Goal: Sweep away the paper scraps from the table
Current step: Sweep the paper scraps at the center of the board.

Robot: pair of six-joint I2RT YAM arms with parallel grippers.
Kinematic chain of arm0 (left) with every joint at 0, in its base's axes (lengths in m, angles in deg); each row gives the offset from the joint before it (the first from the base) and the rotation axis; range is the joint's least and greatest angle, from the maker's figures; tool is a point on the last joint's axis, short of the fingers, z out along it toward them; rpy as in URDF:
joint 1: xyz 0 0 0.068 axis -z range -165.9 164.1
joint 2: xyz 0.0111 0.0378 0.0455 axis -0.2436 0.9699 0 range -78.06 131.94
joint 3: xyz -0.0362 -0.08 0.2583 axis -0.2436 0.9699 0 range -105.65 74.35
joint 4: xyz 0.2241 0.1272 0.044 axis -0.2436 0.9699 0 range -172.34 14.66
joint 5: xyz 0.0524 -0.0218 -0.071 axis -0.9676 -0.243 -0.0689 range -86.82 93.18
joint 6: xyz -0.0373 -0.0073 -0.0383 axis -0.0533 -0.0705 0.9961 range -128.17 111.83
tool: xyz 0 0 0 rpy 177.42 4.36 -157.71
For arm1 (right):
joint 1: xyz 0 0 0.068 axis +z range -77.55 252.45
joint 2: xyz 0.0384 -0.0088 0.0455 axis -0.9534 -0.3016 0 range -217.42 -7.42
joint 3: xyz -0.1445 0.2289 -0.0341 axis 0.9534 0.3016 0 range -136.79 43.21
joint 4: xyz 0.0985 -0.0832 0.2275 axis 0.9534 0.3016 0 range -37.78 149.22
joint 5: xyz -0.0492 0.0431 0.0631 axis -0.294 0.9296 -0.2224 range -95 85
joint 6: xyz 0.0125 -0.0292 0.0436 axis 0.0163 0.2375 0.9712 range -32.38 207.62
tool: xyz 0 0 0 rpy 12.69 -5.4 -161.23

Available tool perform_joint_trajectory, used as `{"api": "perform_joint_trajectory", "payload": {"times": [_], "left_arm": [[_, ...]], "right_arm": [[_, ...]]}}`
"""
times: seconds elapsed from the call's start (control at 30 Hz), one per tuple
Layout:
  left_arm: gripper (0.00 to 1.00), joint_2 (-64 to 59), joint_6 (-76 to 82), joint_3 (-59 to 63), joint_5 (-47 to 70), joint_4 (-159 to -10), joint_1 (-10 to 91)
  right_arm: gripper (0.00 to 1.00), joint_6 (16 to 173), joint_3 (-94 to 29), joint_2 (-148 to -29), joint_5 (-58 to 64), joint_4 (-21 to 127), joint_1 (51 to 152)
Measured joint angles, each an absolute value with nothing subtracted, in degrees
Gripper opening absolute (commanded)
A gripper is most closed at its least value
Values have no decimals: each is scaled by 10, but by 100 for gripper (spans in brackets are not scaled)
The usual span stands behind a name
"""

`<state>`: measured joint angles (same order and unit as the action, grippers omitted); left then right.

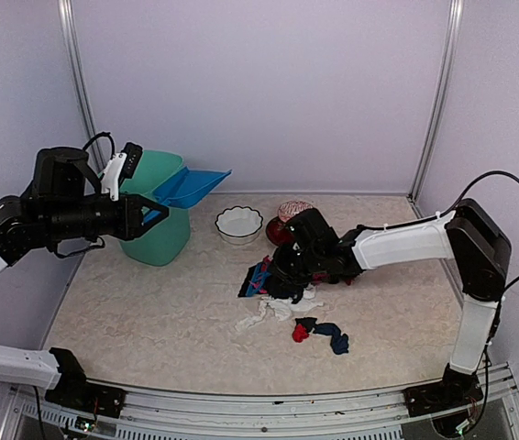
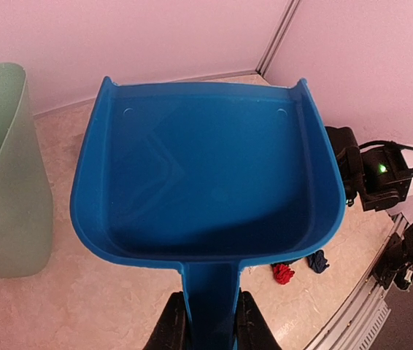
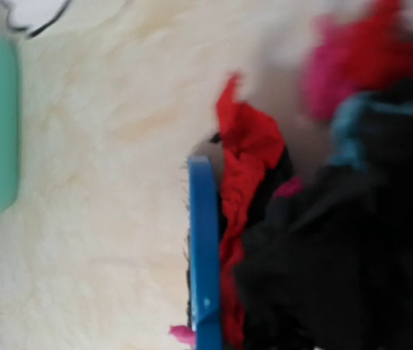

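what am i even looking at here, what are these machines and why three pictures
Two robot arms are bolted at the near edge of a table. The wide picture is from a fixed camera above and behind them. The other two come from cameras on each wrist.

The left gripper is shut on the handle of a blue dustpan, held up in the air beside a green bin. The pan looks empty.

The right gripper is down among the paper scraps, with a small blue brush against them. Its view is blurred, so I cannot see the grip itself.

A white bowl also sits on the table.
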<state>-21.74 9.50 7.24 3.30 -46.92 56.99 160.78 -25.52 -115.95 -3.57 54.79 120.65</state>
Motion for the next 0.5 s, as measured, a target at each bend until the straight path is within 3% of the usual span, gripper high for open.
{"api": "perform_joint_trajectory", "payload": {"times": [0.5], "left_arm": [[0, -182, 98, 72, 1, -472, 632]], "right_arm": [[0, 1603, -96, -967, -93, 640, 1168]]}}
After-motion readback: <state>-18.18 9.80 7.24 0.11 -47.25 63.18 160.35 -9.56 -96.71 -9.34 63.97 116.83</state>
